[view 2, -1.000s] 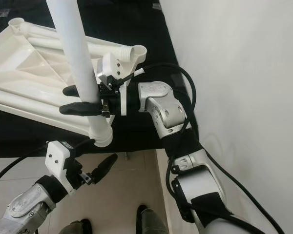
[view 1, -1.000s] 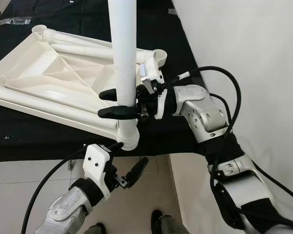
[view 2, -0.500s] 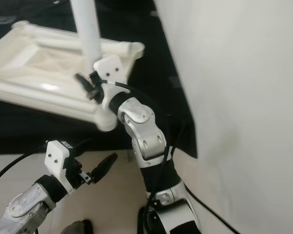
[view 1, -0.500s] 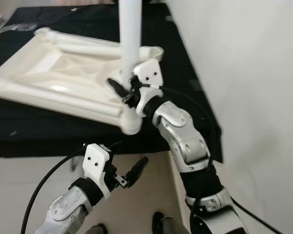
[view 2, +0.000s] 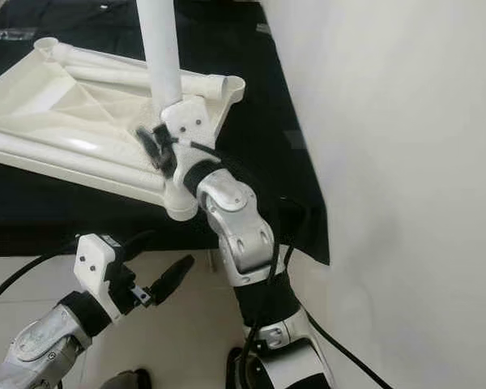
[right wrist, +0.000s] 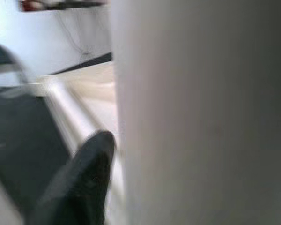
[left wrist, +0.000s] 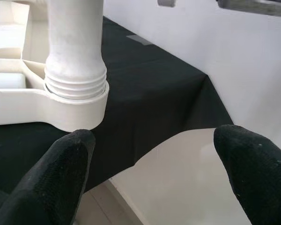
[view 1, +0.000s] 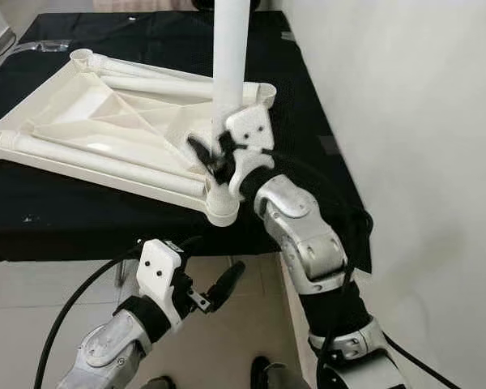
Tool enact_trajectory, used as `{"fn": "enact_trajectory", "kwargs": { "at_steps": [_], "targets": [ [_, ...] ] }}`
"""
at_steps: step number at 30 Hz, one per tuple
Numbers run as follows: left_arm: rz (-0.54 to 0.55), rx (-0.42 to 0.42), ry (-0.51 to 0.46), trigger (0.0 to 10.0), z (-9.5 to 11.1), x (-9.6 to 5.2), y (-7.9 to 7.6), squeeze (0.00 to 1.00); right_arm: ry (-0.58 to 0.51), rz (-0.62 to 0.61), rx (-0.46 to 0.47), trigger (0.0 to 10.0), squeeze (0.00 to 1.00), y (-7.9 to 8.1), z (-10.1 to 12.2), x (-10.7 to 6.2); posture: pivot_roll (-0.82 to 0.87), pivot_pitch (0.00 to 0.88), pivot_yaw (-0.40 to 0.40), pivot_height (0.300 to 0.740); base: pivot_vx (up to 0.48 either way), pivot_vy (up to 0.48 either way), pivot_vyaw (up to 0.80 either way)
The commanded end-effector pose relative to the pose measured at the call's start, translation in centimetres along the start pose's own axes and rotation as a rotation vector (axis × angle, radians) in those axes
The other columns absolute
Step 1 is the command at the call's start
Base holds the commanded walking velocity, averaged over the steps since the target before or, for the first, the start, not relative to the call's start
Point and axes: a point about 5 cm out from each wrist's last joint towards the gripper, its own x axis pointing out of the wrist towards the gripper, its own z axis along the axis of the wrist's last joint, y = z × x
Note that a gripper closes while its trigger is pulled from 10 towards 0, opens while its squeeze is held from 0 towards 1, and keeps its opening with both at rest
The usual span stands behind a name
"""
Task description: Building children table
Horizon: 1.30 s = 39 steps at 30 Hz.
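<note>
While the left end effector (view 1: 201, 271) hangs nearest the camera, below the desk's front edge and over the pale tiled floor (view 1: 32, 308), its two black fingers (left wrist: 68, 164) stand wide apart with nothing between them. From its wrist camera, the threaded foot of the table leg sits in the corner socket (left wrist: 72, 105) just beyond the fingertips, apart from them.

Just behind, the black-draped desk (view 1: 81, 223) carries the white plastic children's tabletop (view 1: 105, 134), lying upside down so that its ribbed underside faces up. Its near right corner socket reaches the desk's front edge. In that socket stands the white table leg (view 1: 229, 49), upright and running out of the top of the picture.

Reaching up from the lower right, the silver right arm (view 1: 304, 235) brings the right end effector (view 1: 211, 154) against the leg, low down, just above the socket. Its black fingers sit on either side of the leg, still open around it; the right wrist view is blurred, with the leg very close and one finger (right wrist: 82, 173) beside it.

Farther back, a second open socket (view 2: 233, 83) shows at the tabletop's right corner and another (view 1: 81, 57) at the far left. A white wall (view 1: 405, 121) borders the desk on the right.
</note>
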Motion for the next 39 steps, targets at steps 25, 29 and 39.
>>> {"fn": "enact_trajectory", "kwargs": {
  "at_steps": [25,29,39],
  "targets": [
    [0.007,-0.001,0.026,10.0,-0.4,-0.4,0.0,0.0,-0.029,0.861,-0.004,10.0,0.0,-1.9,1.9,-0.8,0.03,0.255,-0.049,0.74,0.0,0.0,0.0],
    [0.006,0.0,0.029,10.0,-0.4,-0.5,0.0,0.0,-0.019,0.878,-0.01,10.0,0.0,-2.2,1.6,-0.4,0.03,0.256,-0.049,0.74,0.0,0.0,0.0],
    [0.007,-0.002,0.029,10.0,-0.3,-0.5,-0.1,0.0,0.006,0.822,-0.066,0.0,0.0,-2.7,0.9,0.1,0.03,0.262,-0.049,0.74,0.0,0.0,0.0]
  ]
}}
